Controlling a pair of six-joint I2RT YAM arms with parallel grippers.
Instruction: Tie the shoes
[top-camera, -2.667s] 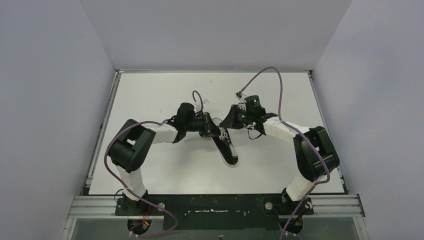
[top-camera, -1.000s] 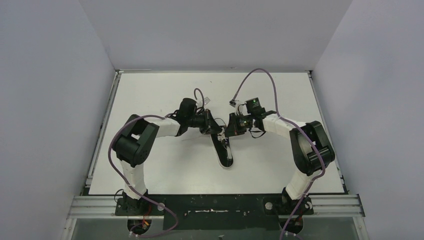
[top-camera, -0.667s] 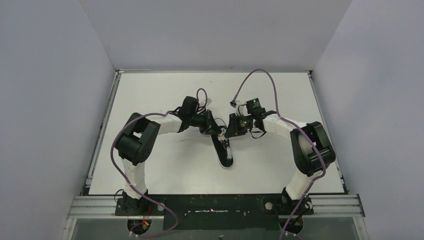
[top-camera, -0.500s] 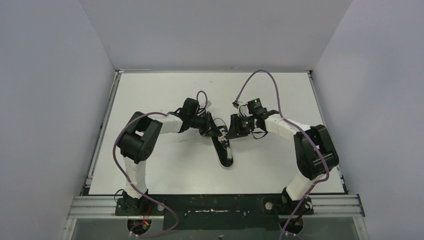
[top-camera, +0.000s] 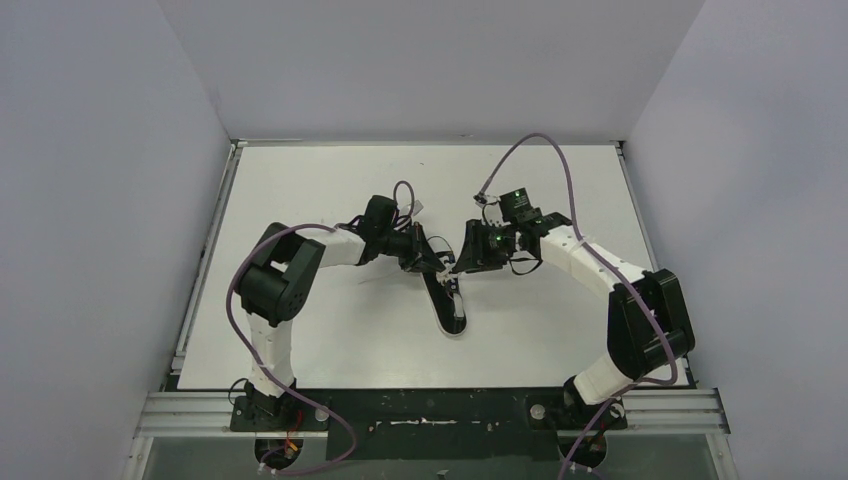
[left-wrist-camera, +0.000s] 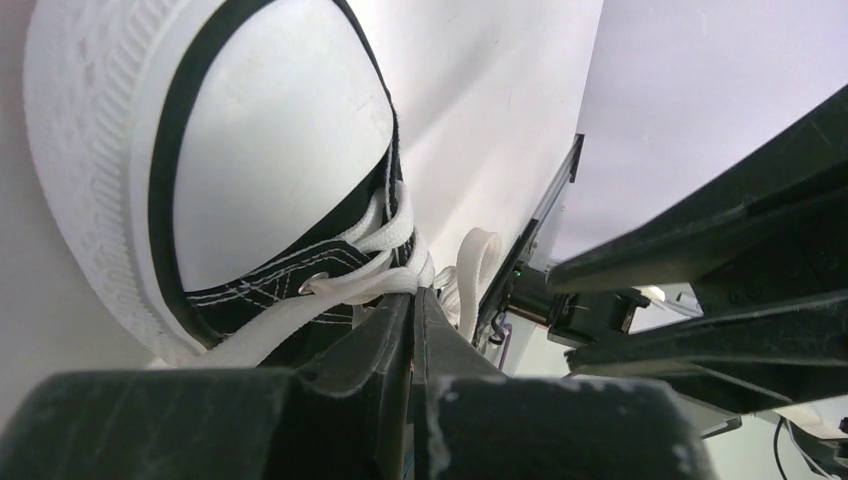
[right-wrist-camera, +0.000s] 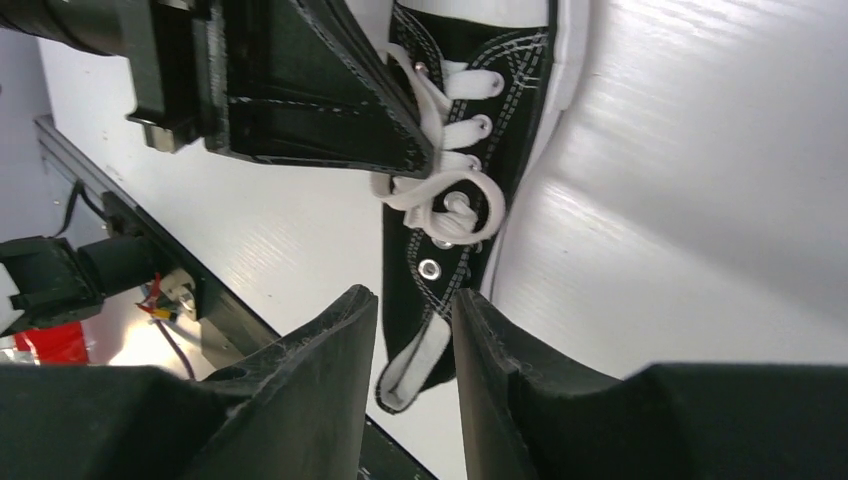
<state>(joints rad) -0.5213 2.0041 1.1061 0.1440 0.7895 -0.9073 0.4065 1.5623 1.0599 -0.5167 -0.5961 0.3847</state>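
I have the worktop (top-camera: 300, 180) with the shoe (top-camera: 450, 305) lying about midway between its left and right edges, a little nearer the near edge than the far one. The shoe's long axis runs roughly far to near. The white toe cap (left-wrist-camera: 270, 130) points at the far edge and leans slightly toward the left one, and the laces sit under both grippers.

I judge the shoe light enough to slide if I pull a lace hard. The canvas upper is soft and the rubber sole stiffer, so the sole is where I would brace it.

The left gripper (left-wrist-camera: 412, 300) is clamped on a strand of the laces (right-wrist-camera: 468, 82), right at the upper eyelets. The right gripper (right-wrist-camera: 413, 295) hangs with its jaws parted and nothing between them, just above the laces.

The laces look thin, limp and smooth, so they could slip out. I would pinch a strand close to the small loop (right-wrist-camera: 497, 210) beside the top eyelets, not at a free end.
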